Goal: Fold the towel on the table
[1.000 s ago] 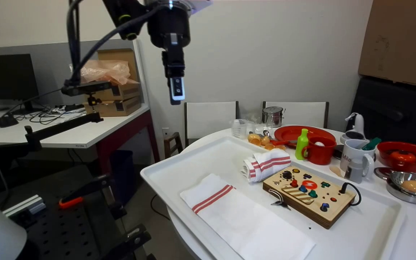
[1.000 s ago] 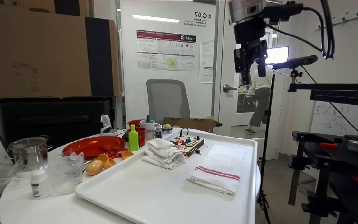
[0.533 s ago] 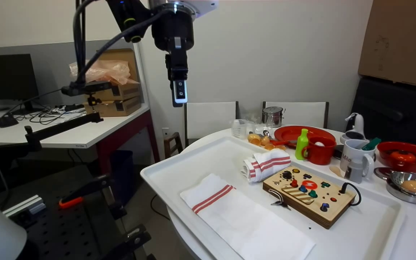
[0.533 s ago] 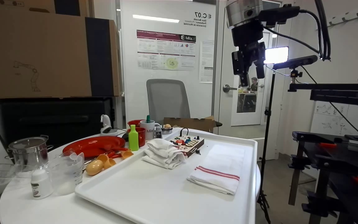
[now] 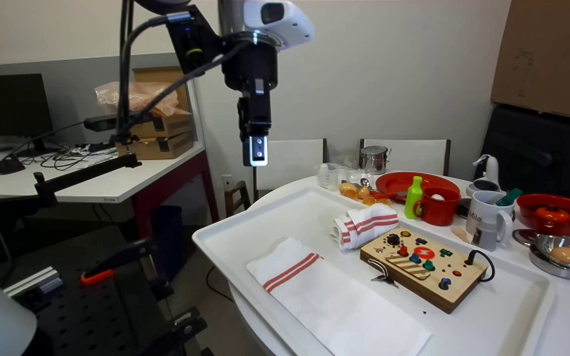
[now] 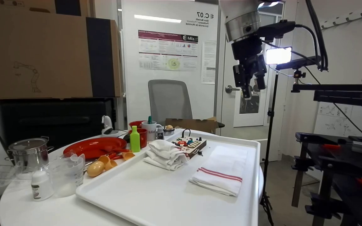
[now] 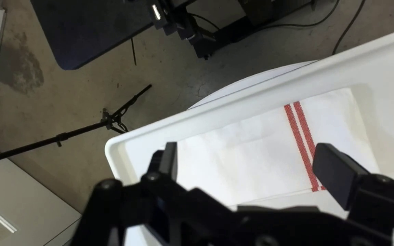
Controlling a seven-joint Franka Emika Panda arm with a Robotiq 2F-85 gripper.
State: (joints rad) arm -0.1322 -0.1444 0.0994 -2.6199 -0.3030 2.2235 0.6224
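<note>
A white towel with two red stripes (image 5: 334, 301) lies flat as a folded strip on the white tray (image 5: 265, 225). The towel also shows in an exterior view (image 6: 222, 172) and in the wrist view (image 7: 251, 153). A second white towel with red stripes (image 5: 366, 226), bundled up, lies near the tray's far edge; it also shows in an exterior view (image 6: 165, 155). My gripper (image 5: 256, 157) hangs well above the tray, pointing down, apart from both towels. In the wrist view its jaws (image 7: 246, 153) are wide apart with nothing between them, framing the flat towel below.
A wooden box with knobs (image 5: 426, 267) sits on the tray beside the bundled towel. Along the table beyond the tray rim stand a green bottle (image 5: 413, 198), a red mug (image 5: 437, 206), a red plate (image 5: 416, 184), a white mug (image 5: 485, 212) and eggshells (image 5: 359, 192).
My gripper has come lower, moving down and to the right in one exterior view and down and slightly left in another. The towels have not moved.
</note>
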